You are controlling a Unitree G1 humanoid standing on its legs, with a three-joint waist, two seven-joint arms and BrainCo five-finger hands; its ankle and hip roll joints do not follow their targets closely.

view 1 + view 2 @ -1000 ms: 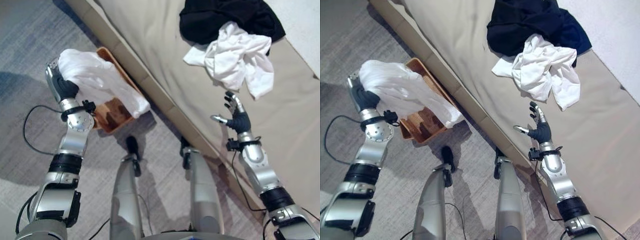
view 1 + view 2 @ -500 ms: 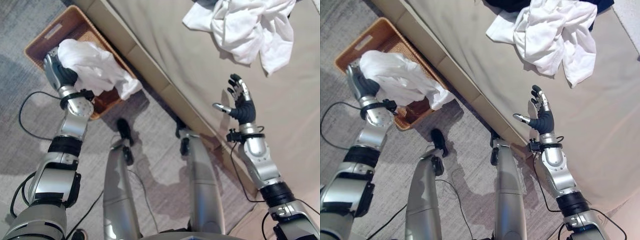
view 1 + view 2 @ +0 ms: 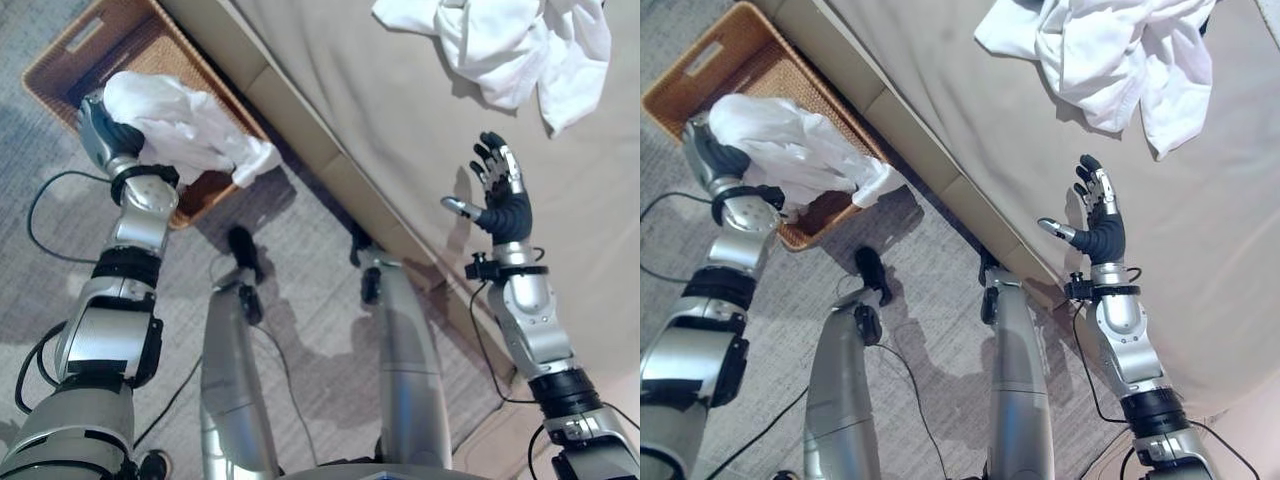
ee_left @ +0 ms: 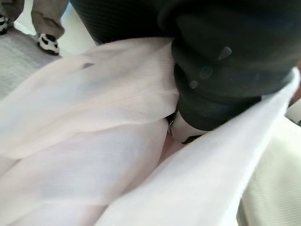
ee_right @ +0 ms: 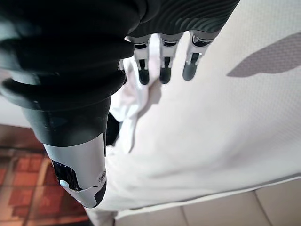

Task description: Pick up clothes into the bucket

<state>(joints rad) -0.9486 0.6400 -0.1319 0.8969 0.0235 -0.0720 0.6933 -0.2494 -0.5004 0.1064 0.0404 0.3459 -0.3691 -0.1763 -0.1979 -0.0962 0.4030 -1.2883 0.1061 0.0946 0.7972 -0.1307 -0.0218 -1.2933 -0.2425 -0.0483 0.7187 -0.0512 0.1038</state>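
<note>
Gripping a white garment (image 3: 185, 125), your left hand (image 3: 100, 135) has its fingers buried in the cloth, which drapes over the near corner of the wicker basket (image 3: 70, 50) on the grey carpet (image 3: 300, 260); the garment's loose end hangs past the basket's rim toward the beige mattress (image 3: 400, 100); your right hand (image 3: 500, 195) hovers above the mattress with fingers straight and spread, thumb out, holding nothing; a crumpled white shirt (image 3: 1110, 50) lies on the mattress well beyond that hand; a person's shoes (image 4: 47, 42) show in your left wrist view.
</note>
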